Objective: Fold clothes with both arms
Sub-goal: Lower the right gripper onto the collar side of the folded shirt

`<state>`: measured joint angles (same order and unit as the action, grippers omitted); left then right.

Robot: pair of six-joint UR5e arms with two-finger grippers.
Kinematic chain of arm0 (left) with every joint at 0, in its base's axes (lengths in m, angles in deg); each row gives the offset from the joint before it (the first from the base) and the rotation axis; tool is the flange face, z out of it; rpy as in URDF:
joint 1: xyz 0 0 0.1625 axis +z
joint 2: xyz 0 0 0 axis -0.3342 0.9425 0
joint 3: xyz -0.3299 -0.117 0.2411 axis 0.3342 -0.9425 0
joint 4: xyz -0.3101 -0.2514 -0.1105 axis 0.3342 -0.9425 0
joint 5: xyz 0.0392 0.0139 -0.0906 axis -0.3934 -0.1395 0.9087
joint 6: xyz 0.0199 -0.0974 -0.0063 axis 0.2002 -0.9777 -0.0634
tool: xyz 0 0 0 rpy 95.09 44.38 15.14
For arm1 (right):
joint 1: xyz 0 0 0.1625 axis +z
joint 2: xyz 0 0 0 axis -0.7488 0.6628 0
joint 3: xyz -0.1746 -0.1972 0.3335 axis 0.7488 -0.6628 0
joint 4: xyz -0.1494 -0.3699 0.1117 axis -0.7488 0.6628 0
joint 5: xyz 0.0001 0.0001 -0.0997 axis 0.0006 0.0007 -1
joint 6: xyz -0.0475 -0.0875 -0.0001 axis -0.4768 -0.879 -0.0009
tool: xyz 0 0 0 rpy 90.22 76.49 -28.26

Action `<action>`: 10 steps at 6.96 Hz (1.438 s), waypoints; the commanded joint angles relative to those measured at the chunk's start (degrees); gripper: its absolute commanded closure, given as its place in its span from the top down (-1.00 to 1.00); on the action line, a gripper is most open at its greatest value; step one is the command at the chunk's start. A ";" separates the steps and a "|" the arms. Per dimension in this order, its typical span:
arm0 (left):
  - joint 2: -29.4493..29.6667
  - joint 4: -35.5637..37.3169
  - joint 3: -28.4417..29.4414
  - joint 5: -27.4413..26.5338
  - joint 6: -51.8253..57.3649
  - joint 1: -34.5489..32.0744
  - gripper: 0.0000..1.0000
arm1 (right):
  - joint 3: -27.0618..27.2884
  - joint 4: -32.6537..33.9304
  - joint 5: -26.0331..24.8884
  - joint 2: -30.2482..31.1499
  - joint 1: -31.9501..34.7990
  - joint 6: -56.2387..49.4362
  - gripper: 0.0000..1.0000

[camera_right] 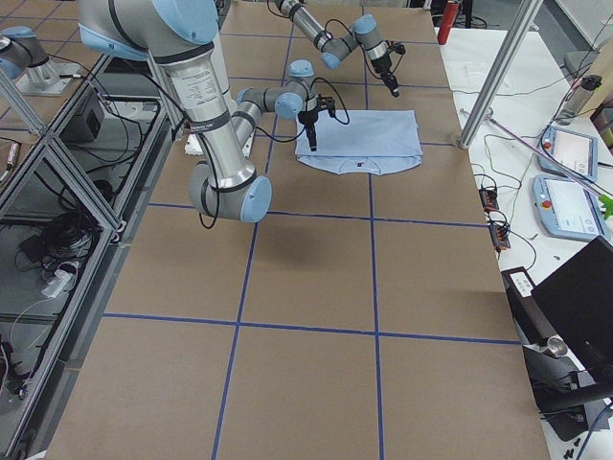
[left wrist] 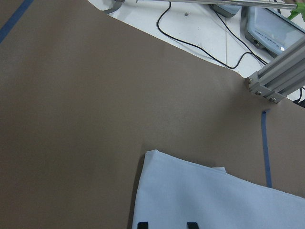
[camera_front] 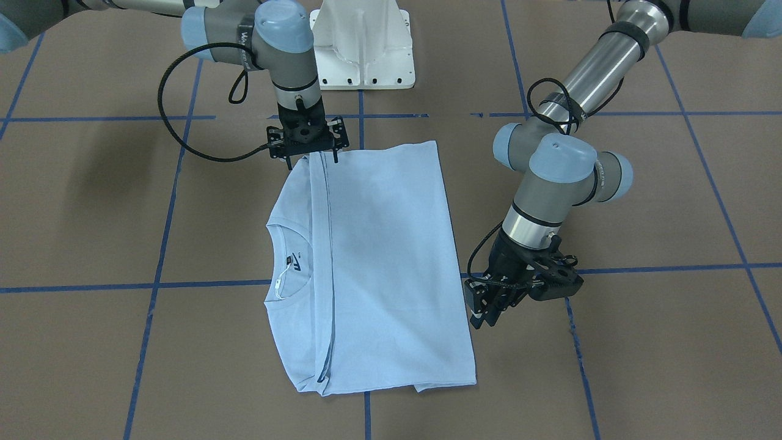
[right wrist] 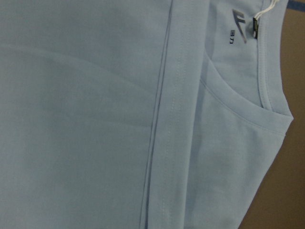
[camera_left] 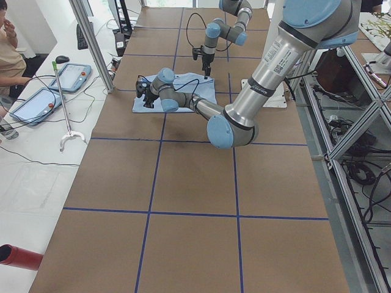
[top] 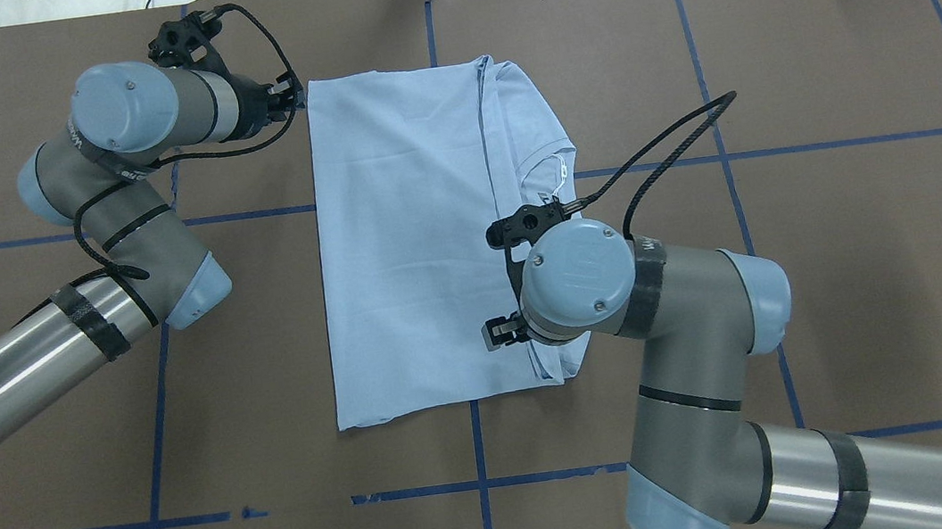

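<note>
The light blue T-shirt (camera_front: 391,263) (top: 406,245) lies flat on the brown table, folded lengthwise. Its collar (camera_front: 293,263) and white neck tag face the robot's right. My left gripper (camera_front: 482,319) (top: 298,99) hangs open just beside the shirt's far left corner. In the left wrist view its two fingertips (left wrist: 141,224) show apart above that corner, with nothing between them. My right gripper (camera_front: 311,160) points straight down, open, over the fold line at the shirt's near edge. The right wrist view is filled with shirt cloth (right wrist: 95,119) and shows no fingers.
The white pedestal base (camera_front: 363,49) stands at the robot's side of the table. Blue tape lines (top: 152,524) cross the brown surface. An aluminium post (left wrist: 276,81) rises beyond the far edge. A person (camera_left: 9,43) sits at a side desk with tablets (camera_left: 67,76).
</note>
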<state>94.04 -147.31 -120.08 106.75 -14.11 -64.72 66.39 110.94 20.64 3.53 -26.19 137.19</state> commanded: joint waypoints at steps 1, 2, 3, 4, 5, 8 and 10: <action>-0.20 -0.12 -0.11 0.07 -1.08 0.28 -0.22 | -2.75 7.16 -0.23 -2.94 -0.94 -5.30 0.97; -0.20 -0.12 -0.02 0.07 -1.09 0.72 -0.21 | -3.19 10.74 -0.66 -3.55 -1.64 -7.92 0.97; -0.20 -0.12 -0.10 0.07 -1.70 1.16 -0.21 | -3.71 11.65 -0.75 -3.12 -2.43 -8.47 0.97; -0.20 -0.12 -0.11 -0.02 -2.22 1.69 -0.21 | -5.28 11.66 -0.93 -3.72 -3.22 -8.30 0.98; -0.37 -0.21 -0.19 -0.02 -2.49 1.78 -0.21 | -5.65 11.57 -0.93 -3.55 -3.23 -8.30 0.98; -1.07 -0.21 -0.11 -0.11 -2.58 2.13 -0.20 | -5.74 11.66 -1.19 -2.42 -0.96 -10.57 0.98; -1.16 -0.82 -0.19 -0.19 -3.72 2.83 -0.19 | -3.30 11.40 -1.28 2.14 1.85 -15.14 0.98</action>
<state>92.99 -147.90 -120.24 106.63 -17.24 -62.30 61.39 122.46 19.40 3.00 -26.09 124.59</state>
